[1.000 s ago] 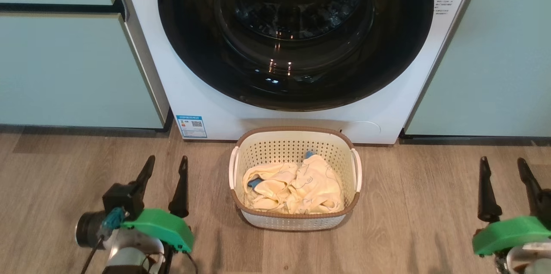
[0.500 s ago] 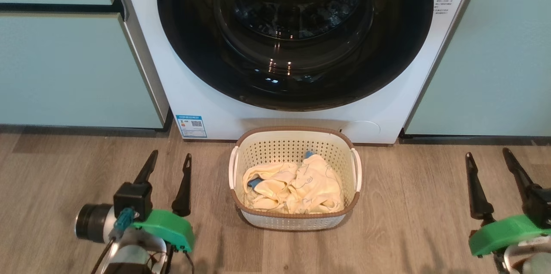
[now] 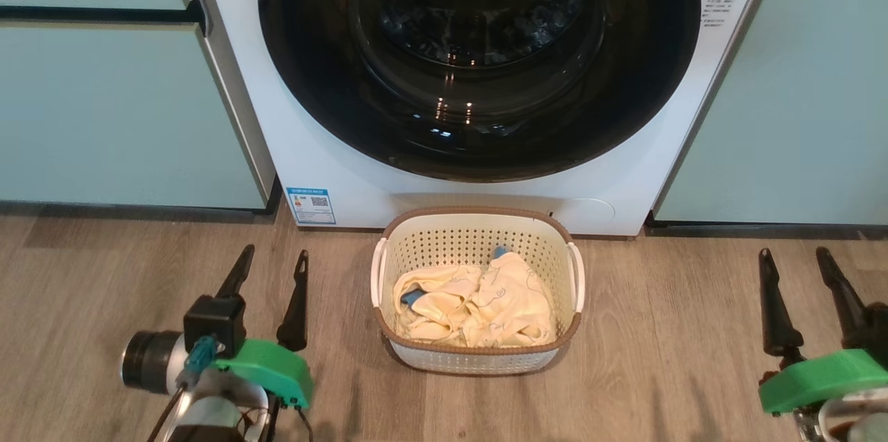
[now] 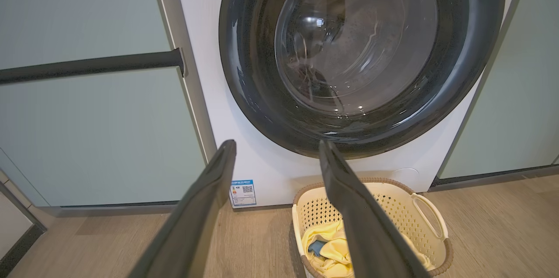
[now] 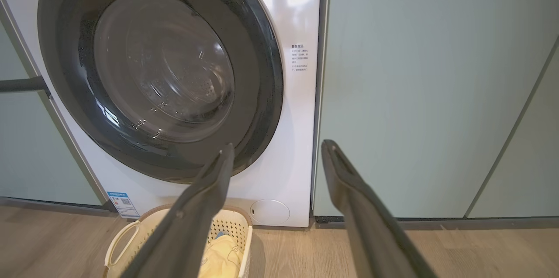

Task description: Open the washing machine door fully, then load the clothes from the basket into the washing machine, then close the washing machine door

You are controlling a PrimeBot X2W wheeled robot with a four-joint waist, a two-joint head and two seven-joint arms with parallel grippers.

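Nothing begun: washing machine door (image 3: 479, 53) shut, clothes (image 3: 479, 303) in the basket (image 3: 479, 361), left tool (image 3: 275, 252) and right tool (image 3: 793, 252) spread wide, empty.

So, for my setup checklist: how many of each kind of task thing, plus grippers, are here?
Washer: 1
Door: 1
Basket: 1
Clothes bundle: 1
Grippers: 2 (left gripper, right gripper)
Total: 6
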